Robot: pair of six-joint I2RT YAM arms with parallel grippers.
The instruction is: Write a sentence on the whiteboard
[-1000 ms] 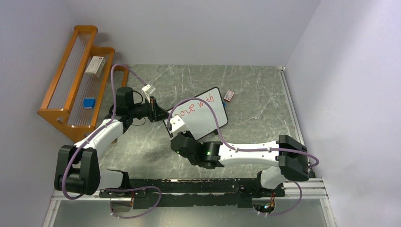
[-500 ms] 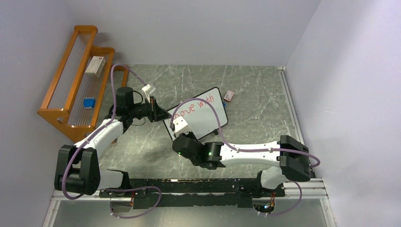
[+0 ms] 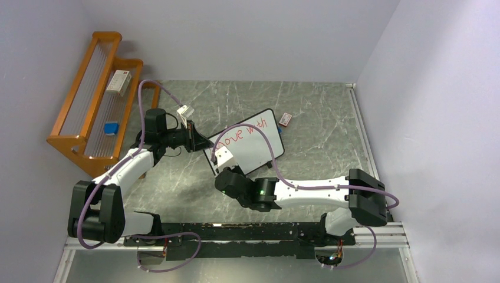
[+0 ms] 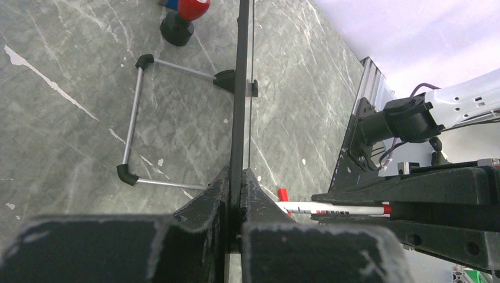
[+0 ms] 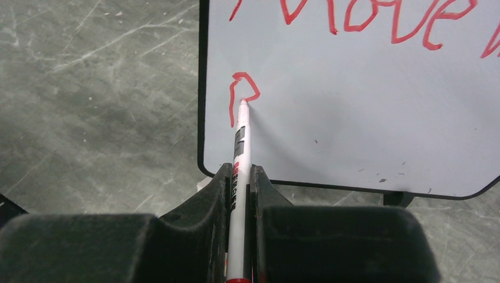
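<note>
Viewed from above, orange rack (image 3: 94, 100) stands at table's 10 o'clock. Left gripper (image 3: 199, 141) pinched tight on whiteboard (image 3: 259, 141) frame, at board's 9 o'clock edge. Whiteboard mid-table, propped on wire stand (image 4: 134, 112), face tilted up, red "Move with" along top. Right gripper (image 5: 240, 177) clamped on marker (image 5: 240, 135); tip touching board at red loop, lower left. Small red-and-white item (image 3: 285, 119) lies on table at board's 1 o'clock.

The whiteboard (image 5: 365, 130) and its red writing run past the top edge.
</note>
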